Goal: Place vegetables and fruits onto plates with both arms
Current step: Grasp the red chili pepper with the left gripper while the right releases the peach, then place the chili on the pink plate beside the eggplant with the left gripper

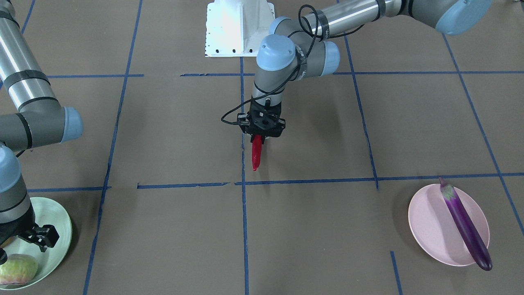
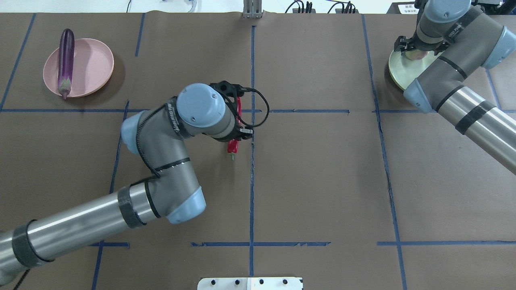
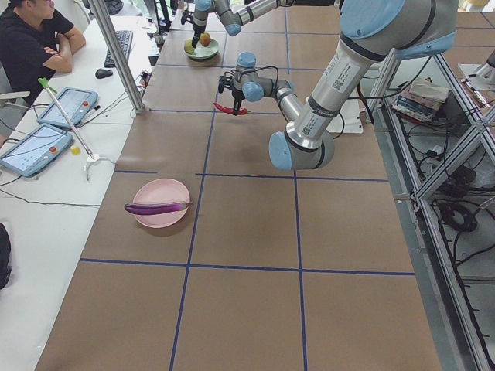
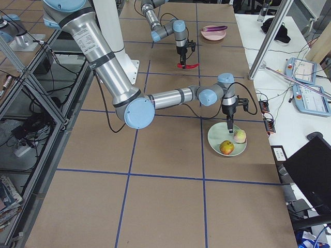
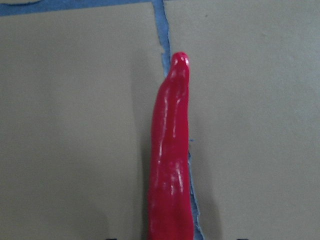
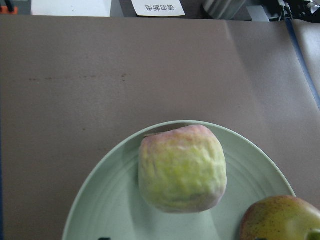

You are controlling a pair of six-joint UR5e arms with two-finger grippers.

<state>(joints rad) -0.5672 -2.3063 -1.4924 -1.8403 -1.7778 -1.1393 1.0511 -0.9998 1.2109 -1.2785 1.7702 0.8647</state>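
Note:
My left gripper (image 1: 258, 138) is shut on the stem end of the red chili pepper (image 1: 256, 155) at the table's middle. The chili's tip points away from the robot and it hangs just above the brown surface (image 5: 170, 165). The purple eggplant (image 1: 464, 223) lies across the pale pink plate (image 1: 430, 229). My right gripper (image 4: 228, 126) hovers over the pale green plate (image 6: 110, 200), apart from the fruit, and looks open. The peach-like fruit (image 6: 181, 167) and the pomegranate (image 6: 280, 220) rest on that plate.
The white base block (image 1: 237, 28) stands at the robot's side of the table. Blue tape lines cross the brown surface. An operator (image 3: 31, 39) sits at a side desk with tablets (image 3: 35, 147) beyond the table's far edge.

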